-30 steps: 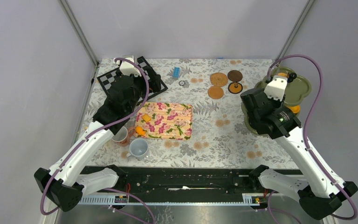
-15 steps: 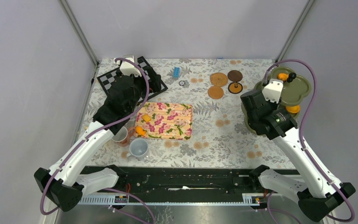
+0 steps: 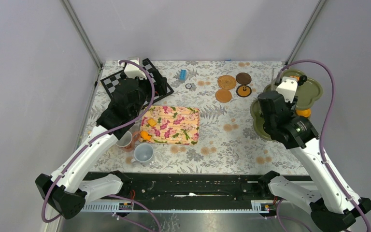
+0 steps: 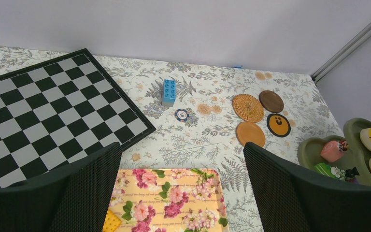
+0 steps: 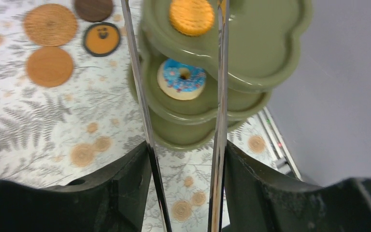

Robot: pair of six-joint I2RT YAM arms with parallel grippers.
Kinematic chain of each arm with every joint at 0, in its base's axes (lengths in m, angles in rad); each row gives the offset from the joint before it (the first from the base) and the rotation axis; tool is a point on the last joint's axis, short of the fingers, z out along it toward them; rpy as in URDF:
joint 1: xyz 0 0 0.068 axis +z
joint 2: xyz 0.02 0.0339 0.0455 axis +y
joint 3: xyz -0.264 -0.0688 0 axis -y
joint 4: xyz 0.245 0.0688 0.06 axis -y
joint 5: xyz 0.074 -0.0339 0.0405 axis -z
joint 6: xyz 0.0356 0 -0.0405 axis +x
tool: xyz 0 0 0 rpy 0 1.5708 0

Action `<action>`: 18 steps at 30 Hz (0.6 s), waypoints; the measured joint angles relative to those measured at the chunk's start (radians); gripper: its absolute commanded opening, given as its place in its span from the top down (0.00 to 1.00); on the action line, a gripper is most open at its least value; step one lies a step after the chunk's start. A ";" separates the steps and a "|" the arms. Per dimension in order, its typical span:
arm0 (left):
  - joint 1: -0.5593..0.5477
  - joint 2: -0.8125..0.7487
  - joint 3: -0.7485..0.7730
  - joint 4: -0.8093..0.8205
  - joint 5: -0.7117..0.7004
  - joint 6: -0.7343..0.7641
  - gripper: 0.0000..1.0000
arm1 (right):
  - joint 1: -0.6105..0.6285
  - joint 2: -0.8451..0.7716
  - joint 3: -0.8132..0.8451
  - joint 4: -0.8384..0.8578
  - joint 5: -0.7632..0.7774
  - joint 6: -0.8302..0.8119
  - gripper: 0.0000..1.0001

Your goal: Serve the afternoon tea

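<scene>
My right gripper (image 5: 186,150) is half open around the metal tongs (image 5: 221,96). Their two blades run forward over a green tiered tray (image 5: 275,53). An orange cookie (image 5: 191,16) lies on the upper tier and a blue-iced doughnut (image 5: 181,79) on the lower, both untouched. My left gripper (image 4: 182,154) hangs open above the chessboard and holds nothing. A yellow cracker (image 3: 151,122) lies on the mat and an orange pastry (image 3: 146,136) at its left edge. Two mugs (image 3: 144,153) (image 3: 124,141) stand near the mat's front left corner. Several round coasters (image 3: 226,81) lie at the back.
A chessboard (image 4: 43,106) fills the back left corner. A blue brick (image 4: 168,92) and a small round token (image 4: 181,114) lie beside it. The cage's posts and walls close in the table on three sides. The green tray (image 3: 309,92) stands at the right edge.
My right arm has shifted a little to the right, with its wrist turned more squarely toward the green tray. The left arm has not moved.
</scene>
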 measured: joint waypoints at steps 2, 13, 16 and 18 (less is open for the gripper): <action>0.000 0.000 0.000 0.000 0.000 0.000 0.01 | -0.001 -0.021 0.001 0.052 -0.063 -0.055 0.41; 0.000 0.000 0.000 0.000 -0.023 0.004 0.01 | 0.017 0.065 -0.106 0.487 -0.895 -0.232 0.42; 0.000 -0.005 -0.011 0.004 -0.047 0.004 0.01 | 0.090 0.203 -0.185 0.587 -1.004 -0.236 0.41; 0.000 -0.013 -0.022 0.002 -0.061 0.005 0.01 | 0.156 0.292 -0.200 0.600 -1.035 -0.245 0.41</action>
